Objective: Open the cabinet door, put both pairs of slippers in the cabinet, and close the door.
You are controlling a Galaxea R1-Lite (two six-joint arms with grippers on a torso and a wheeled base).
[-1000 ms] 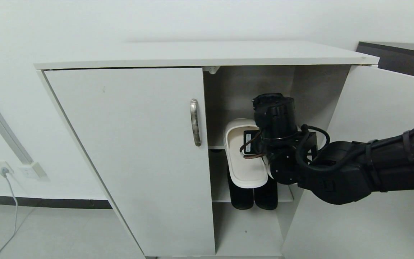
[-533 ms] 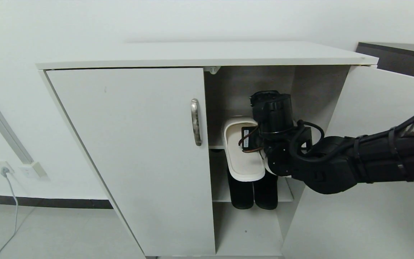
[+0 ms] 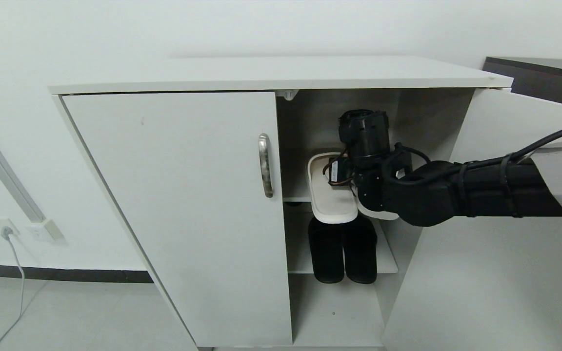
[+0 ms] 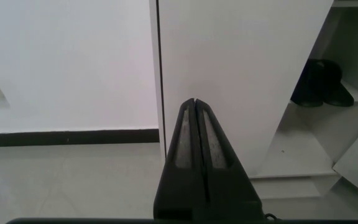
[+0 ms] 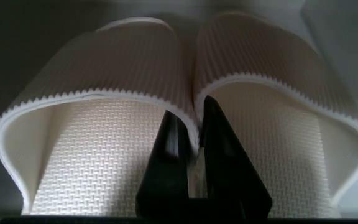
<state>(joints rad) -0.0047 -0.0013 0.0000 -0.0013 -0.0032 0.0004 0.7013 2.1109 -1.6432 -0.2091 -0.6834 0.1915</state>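
Observation:
The white cabinet point(image 3: 271, 73) has its right door point(image 3: 495, 273) swung open and its left door point(image 3: 173, 204) closed. A pair of white slippers point(image 3: 330, 202) lies at the upper shelf, heels sticking out past its front edge. My right gripper point(image 5: 191, 134) is shut on the white slippers point(image 5: 104, 149), pinching the two inner strap edges together. A pair of black slippers point(image 3: 342, 251) stands on the shelf below, also seen from the left wrist point(image 4: 321, 84). My left gripper point(image 4: 194, 102) is shut on nothing, low in front of the closed door.
A metal handle point(image 3: 264, 165) is on the closed door's inner edge. The bottom compartment point(image 3: 334, 312) holds nothing. A wall socket with a cable point(image 3: 5, 231) is at the far left, above bare floor.
My right arm has pushed forward, carrying the white slippers from in front of the black pair and deeper onto the upper shelf. The black slippers now show fully.

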